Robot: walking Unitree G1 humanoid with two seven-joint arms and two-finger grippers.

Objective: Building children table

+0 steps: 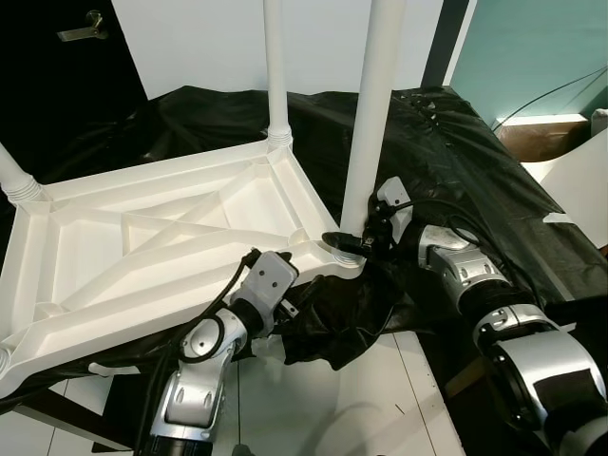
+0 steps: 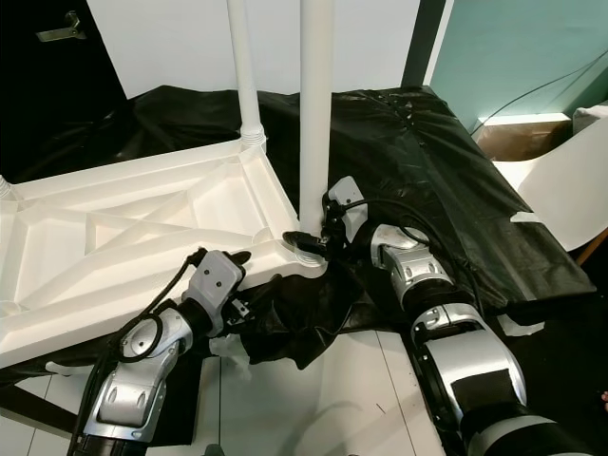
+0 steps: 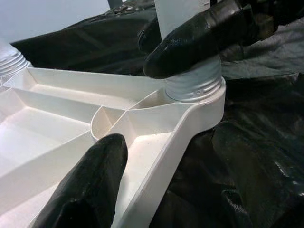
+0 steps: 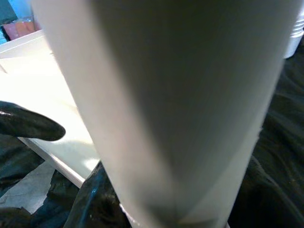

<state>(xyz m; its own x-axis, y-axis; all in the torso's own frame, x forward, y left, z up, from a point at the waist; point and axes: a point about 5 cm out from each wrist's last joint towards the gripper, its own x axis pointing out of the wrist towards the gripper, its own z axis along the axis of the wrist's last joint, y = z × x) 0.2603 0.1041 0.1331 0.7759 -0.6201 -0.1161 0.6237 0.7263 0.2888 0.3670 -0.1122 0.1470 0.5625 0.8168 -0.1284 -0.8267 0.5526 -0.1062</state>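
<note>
Tabletop (image 1: 161, 237) lies upside down, ribbed underside up, on a black sheet (image 1: 456, 142) spread over the worktop. Its near edge overhangs the sheet above the white floor (image 1: 313, 399).

Progress, as judged: three legs stand upright in corner sockets. Far leg (image 1: 275, 66) seated at the far corner. A third leg's base (image 1: 14, 176) shows at the left corner. Near leg (image 1: 370, 114) stands in the near right corner socket (image 3: 194, 92), threaded collar visible just above the socket rim, so it looks not fully screwed down. The near left corner is cut off by the picture's edge; cannot tell whether a fourth leg is fitted. Remaining, probably: tighten this leg, check the last corner, turn the table upright.

Right end effector (image 1: 350, 243) grasps the near leg at its base, fingers (image 3: 199, 38) wrapped round it just above the collar. Left end effector (image 1: 275, 285) sits at the tabletop's near edge beside that corner, one finger (image 3: 90, 185) resting over the rim; cannot tell if it is clamped.

Room: legs rise out of the picture's top. A white wall and a dark door lie behind the worktop; a white panel (image 1: 579, 185) lies at the right edge. Both arms crowd the same corner, little clearance between them.
</note>
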